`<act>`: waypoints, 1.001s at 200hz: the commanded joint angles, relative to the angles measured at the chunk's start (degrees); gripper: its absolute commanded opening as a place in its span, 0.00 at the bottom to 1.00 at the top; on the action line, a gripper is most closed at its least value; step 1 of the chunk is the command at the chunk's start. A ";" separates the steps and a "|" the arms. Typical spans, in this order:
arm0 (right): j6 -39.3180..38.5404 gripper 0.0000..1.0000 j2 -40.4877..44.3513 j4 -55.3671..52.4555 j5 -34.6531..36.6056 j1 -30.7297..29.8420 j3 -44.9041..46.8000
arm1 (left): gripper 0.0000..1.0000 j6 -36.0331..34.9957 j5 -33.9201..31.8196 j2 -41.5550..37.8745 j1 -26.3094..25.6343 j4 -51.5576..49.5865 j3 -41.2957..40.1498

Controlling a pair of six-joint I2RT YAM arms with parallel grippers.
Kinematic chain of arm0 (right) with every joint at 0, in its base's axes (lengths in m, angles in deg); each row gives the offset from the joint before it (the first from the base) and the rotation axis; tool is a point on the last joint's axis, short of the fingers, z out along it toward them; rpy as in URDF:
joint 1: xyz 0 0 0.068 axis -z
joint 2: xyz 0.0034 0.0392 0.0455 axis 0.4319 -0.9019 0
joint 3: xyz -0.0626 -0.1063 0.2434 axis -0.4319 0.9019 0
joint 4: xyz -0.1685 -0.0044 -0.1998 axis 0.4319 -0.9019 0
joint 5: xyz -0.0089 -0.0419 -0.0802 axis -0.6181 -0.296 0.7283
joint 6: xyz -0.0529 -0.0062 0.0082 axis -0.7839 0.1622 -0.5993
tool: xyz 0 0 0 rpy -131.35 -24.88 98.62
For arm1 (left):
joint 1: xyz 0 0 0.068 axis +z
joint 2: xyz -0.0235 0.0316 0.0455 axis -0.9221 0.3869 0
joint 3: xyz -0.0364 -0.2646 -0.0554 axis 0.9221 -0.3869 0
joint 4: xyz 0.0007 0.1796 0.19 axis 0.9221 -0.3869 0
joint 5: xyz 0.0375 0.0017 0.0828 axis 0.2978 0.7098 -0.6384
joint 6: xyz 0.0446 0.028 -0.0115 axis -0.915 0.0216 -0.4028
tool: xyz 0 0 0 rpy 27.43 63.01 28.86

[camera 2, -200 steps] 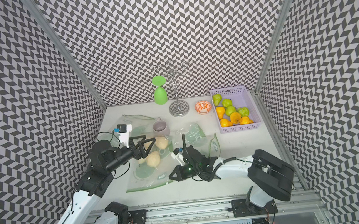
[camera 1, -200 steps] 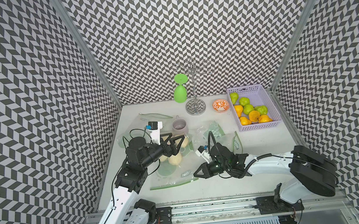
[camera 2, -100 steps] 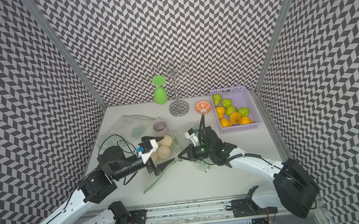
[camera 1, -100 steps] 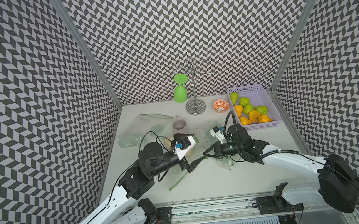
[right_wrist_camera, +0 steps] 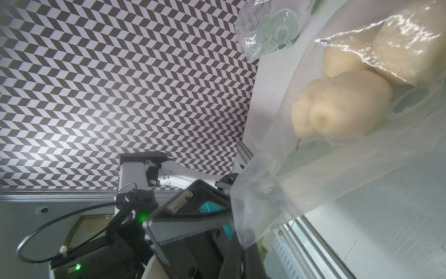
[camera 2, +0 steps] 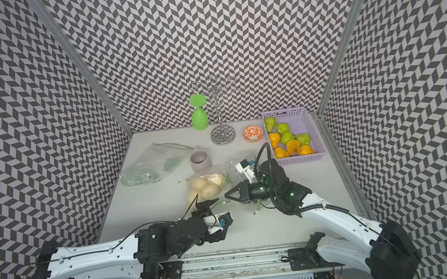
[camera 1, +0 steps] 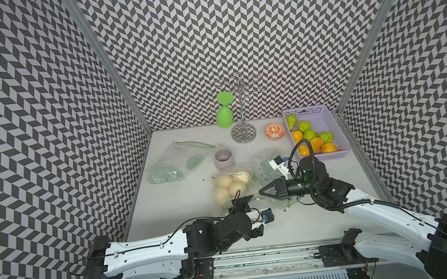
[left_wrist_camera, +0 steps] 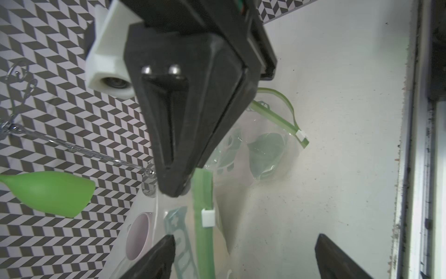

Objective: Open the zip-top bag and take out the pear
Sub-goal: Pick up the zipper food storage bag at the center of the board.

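Cream pears [camera 1: 228, 186] are sitting inside the zip-top bag [right_wrist_camera: 313, 183] mid-table, just beyond my left gripper [left_wrist_camera: 245, 244], which I'm holding spread at its mouth. My right gripper [camera 1: 262, 192], pressed together, is pinching the bag's film.

Both top views hang high over the front edge, side by side, looking steeply down on the whole table [camera 1: 177, 198] and sharing nearly everything. The wrist cameras ride low and close, facing each other: the left one looks at the right gripper [left_wrist_camera: 173, 189], the right one past the bag [right_wrist_camera: 337, 149] at the left arm [right_wrist_camera: 135, 176].
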 commanded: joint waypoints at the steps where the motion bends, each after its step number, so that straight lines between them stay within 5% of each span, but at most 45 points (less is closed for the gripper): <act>1: 2.75 0.00 2.40 1.71 -0.81 0.20 2.36 | 0.91 1.21 -8.55 0.07 -0.44 4.05 -0.50; 112: 6.19 0.00 3.71 4.62 -2.03 0.18 2.38 | 0.74 0.77 -14.17 1.07 -7.72 6.76 -3.42; 152: 6.56 0.00 3.55 5.21 -2.35 0.20 1.67 | 0.56 1.35 -12.23 3.58 -7.50 5.87 -3.18; 200: 7.15 0.00 3.62 5.71 -3.25 0.17 1.21 | 0.56 1.36 -7.74 4.47 -2.32 6.70 -3.22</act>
